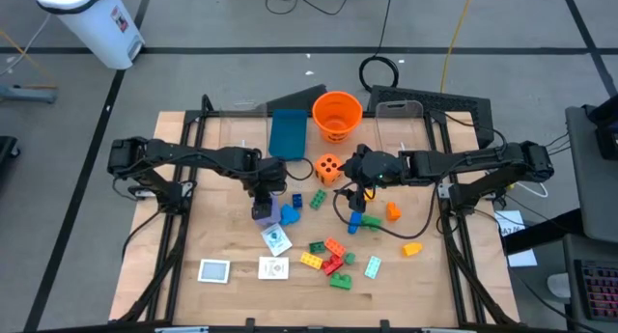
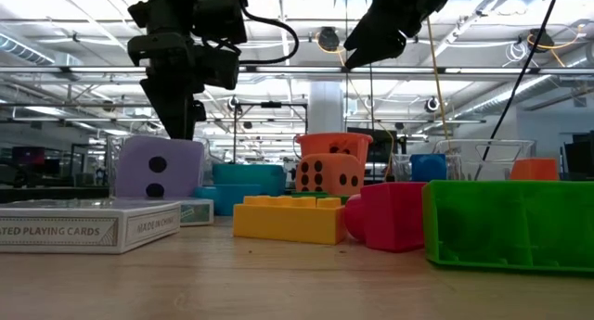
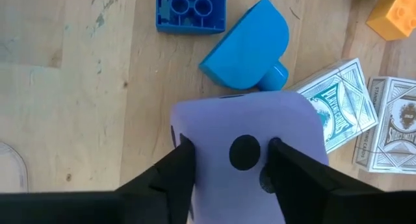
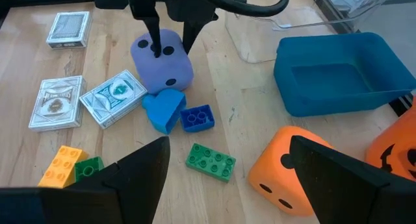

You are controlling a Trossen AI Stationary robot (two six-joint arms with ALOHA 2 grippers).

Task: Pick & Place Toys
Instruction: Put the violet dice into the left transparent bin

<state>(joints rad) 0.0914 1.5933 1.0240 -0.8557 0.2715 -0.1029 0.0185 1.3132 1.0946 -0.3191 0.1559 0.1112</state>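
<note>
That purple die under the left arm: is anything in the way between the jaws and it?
Nothing visible. The left gripper is down on the purple die, one jaw on each side of it. The blue brick lies beside it, not between.

Matt foam-like purple die (image 3: 250, 143), glossy plastic bricks (image 2: 290, 218), wood-grain table (image 3: 71, 87)

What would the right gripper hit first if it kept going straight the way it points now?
Probably the green brick, which lies on the table between the right gripper's open fingers in its wrist view. The orange die sits just beside that line, so it could be clipped; depth is hard to judge.
</note>
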